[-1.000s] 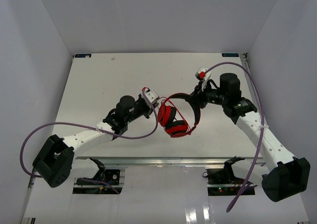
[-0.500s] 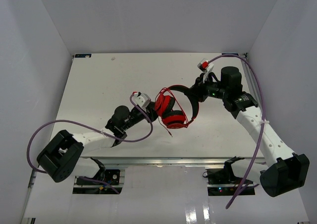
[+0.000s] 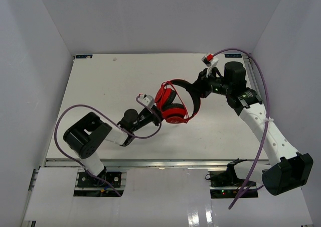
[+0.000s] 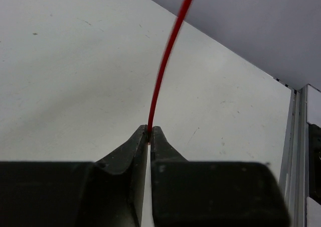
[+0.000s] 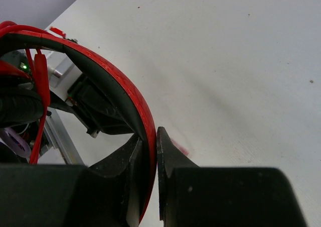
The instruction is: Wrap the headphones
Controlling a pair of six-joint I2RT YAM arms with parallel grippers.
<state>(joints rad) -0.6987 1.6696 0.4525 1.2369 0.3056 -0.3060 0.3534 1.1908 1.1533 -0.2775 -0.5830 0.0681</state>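
The headphones [image 3: 173, 104] were over the middle of the white surface [image 3: 100, 81], held between the 2 grippers. The right gripper [image 5: 149, 136] was clamped on the black-and-red headband [image 5: 113, 79], pinching the band from both sides. The left gripper [image 4: 150, 131] was closed on the thin red cord [image 4: 166, 56], which rose taut from its fingertips. From above, the 2 round earcups [image 3: 169, 111] sat together just beside the left gripper, with cord looped across them.
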